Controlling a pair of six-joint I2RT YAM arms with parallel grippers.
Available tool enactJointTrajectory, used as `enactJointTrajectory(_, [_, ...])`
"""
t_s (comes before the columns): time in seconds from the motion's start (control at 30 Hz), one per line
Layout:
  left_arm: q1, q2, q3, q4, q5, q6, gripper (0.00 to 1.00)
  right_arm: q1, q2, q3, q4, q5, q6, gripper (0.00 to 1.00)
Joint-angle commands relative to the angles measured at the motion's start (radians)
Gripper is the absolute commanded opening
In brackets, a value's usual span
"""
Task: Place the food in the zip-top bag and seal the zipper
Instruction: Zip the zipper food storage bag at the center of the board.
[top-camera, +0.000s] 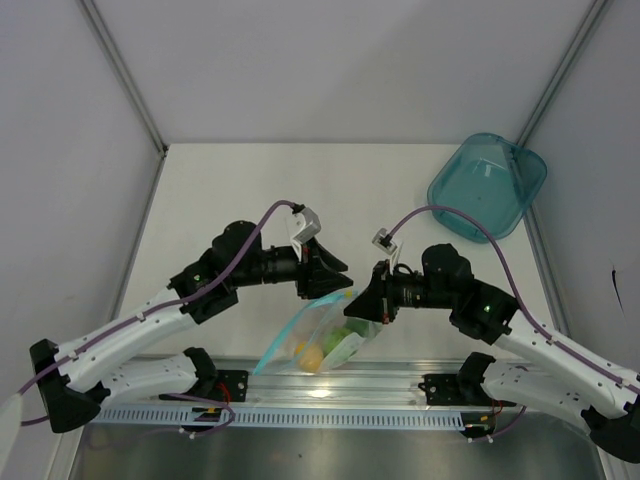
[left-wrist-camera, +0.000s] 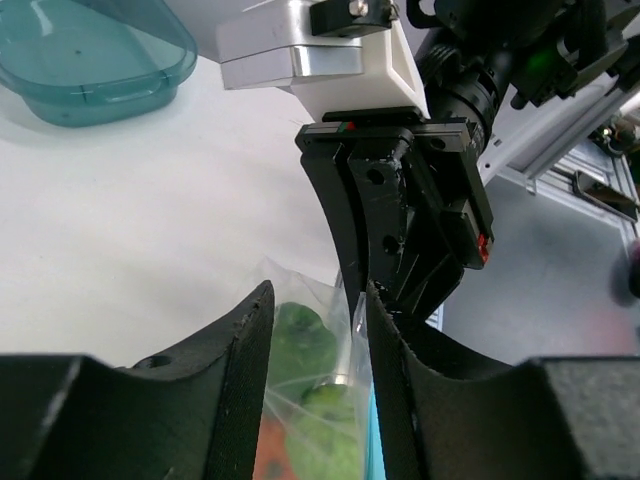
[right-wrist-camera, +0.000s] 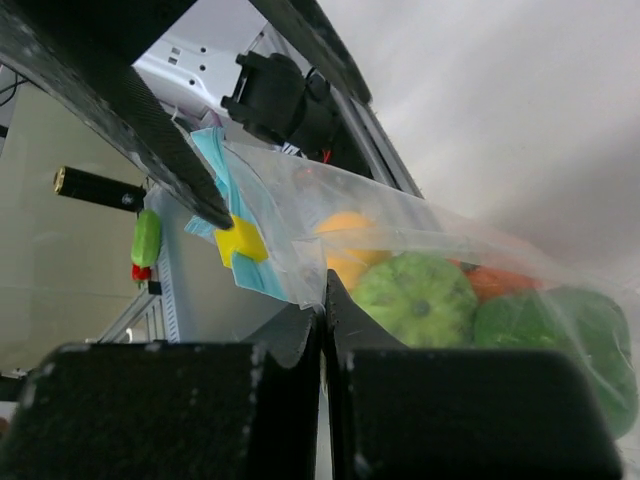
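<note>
The clear zip-top bag (top-camera: 305, 338) hangs above the table's near edge between both grippers. Inside lies the food: a yellow piece (right-wrist-camera: 345, 245), a light green one (right-wrist-camera: 415, 300), an orange-red one (right-wrist-camera: 500, 282) and a dark green one (right-wrist-camera: 560, 330). My right gripper (right-wrist-camera: 322, 292) is shut on a corner of the bag's plastic. The blue-teal zipper (right-wrist-camera: 215, 185) runs up from there and carries a yellow tab (right-wrist-camera: 240, 240). My left gripper (left-wrist-camera: 318, 300) stands open beside the bag's upper edge (left-wrist-camera: 310, 380).
A translucent teal bowl (top-camera: 487, 187) sits at the table's far right corner. An aluminium rail (top-camera: 330, 385) runs along the near edge under the bag. The two grippers are very close, almost tip to tip (top-camera: 350, 295).
</note>
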Motion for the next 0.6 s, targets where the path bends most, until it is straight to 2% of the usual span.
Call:
enactJointTrajectory(0.0, [-0.004, 0.027, 0.043, 0.037, 0.100, 0.063, 0.42, -0.004, -0.015, 0.045, 0.006, -0.058, 0.021, 0.00])
enactJointTrajectory(0.07, [-0.004, 0.037, 0.050, 0.025, 0.165, 0.071, 0.38, -0.004, -0.015, 0.045, 0.001, -0.065, 0.016, 0.00])
enactJointTrajectory(0.23, [-0.004, 0.051, 0.057, -0.018, 0.199, 0.074, 0.36, -0.009, -0.018, 0.047, -0.005, -0.073, 0.015, 0.00])
enactJointTrajectory(0.4, [-0.004, -0.019, 0.001, 0.032, 0.197, 0.054, 0.36, -0.020, 0.001, 0.056, -0.025, -0.079, 0.022, 0.00])
enactJointTrajectory(0.57, [-0.007, -0.042, -0.016, 0.015, 0.206, 0.075, 0.37, -0.029, 0.011, 0.070, -0.031, -0.091, 0.031, 0.00])
